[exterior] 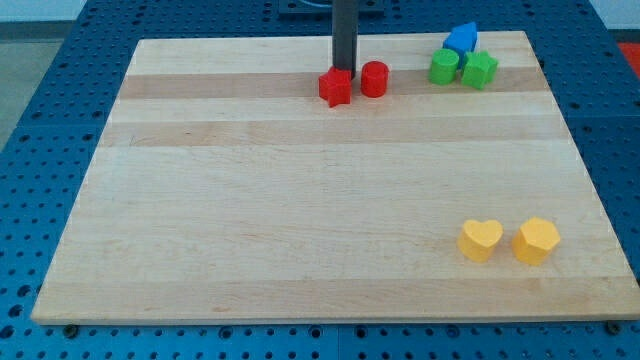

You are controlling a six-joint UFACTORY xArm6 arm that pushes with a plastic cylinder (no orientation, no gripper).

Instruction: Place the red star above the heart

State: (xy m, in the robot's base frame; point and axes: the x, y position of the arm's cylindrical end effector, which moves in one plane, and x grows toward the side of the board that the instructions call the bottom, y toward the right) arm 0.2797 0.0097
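**Seven blocks on board, tip at red star's top edge**

Seven blocks total, one wooden board (300, 200), blue pegboard table (40, 120) underneath.

Rod comes down from view's top, dark, straight. My tip (344, 71) sits right at top edge of red star (336, 88), touching or as good as; exact contact hard to call since the star hides the very end. No pincer on this rig, just the rod, so nothing to open or close.

Red star: upper part of board, a bit right of centre line. Red cylinder (374, 79) just to its right and slightly higher, small gap between the two, not touching.

Top right corner cluster: blue block (462, 39) (shape unclear, looks roughly house-like) nearest board's top edge; green block (445, 67) (rounded, exact shape unclear) below-left of it; green star-ish block (480, 69) to the right. All three packed tight, appear touching.

Bottom right: yellow heart (481, 240), upright lobes toward view's top. Yellow hexagon-ish block (536, 240) just beside it on right, narrow gap.

Red star vs heart: well apart. Star far toward view's top and left of heart, not in line above it.
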